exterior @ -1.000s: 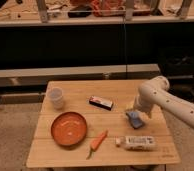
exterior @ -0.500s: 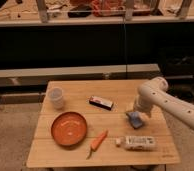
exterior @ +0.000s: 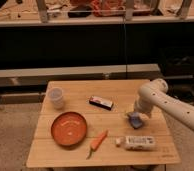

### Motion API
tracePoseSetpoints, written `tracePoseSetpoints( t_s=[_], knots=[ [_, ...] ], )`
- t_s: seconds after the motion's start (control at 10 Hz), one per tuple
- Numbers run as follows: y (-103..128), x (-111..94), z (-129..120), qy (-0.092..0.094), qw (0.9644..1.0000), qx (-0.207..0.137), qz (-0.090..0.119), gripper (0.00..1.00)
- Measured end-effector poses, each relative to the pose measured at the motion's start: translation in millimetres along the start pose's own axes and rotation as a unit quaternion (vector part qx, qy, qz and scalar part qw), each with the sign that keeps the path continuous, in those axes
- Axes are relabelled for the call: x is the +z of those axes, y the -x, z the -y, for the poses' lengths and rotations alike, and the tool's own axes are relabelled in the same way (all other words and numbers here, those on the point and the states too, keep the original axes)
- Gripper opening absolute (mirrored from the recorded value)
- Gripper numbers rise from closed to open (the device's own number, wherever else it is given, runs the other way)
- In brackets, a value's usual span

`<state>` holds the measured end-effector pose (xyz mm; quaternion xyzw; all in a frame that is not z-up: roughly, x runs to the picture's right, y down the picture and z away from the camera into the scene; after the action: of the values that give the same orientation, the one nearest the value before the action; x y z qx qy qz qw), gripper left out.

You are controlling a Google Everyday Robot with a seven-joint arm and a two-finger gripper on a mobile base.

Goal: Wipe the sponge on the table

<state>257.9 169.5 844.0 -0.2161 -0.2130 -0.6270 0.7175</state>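
Observation:
The blue sponge (exterior: 135, 120) rests on the right part of the pale slatted wooden table (exterior: 80, 156). My gripper (exterior: 136, 115) comes down from the white arm at the right and sits right on top of the sponge, covering its upper edge. The sponge touches the tabletop.
On the table are an orange plate (exterior: 68, 128), a carrot (exterior: 97, 142), a white tube-shaped package (exterior: 138, 143), a black-and-white flat bar (exterior: 101, 103) and a translucent cup (exterior: 55, 97). A long grey shelf (exterior: 65, 75) runs behind the table.
The arm has shifted very slightly; the other items have not moved.

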Motion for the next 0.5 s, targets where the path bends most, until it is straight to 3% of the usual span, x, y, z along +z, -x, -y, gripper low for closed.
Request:
tracePoseSetpoints(
  t_s=[0.5],
  knots=[
    [2.6, 8.6, -4.7, -0.009, 0.9997, -0.02, 0.009, 0.8]
  ],
)
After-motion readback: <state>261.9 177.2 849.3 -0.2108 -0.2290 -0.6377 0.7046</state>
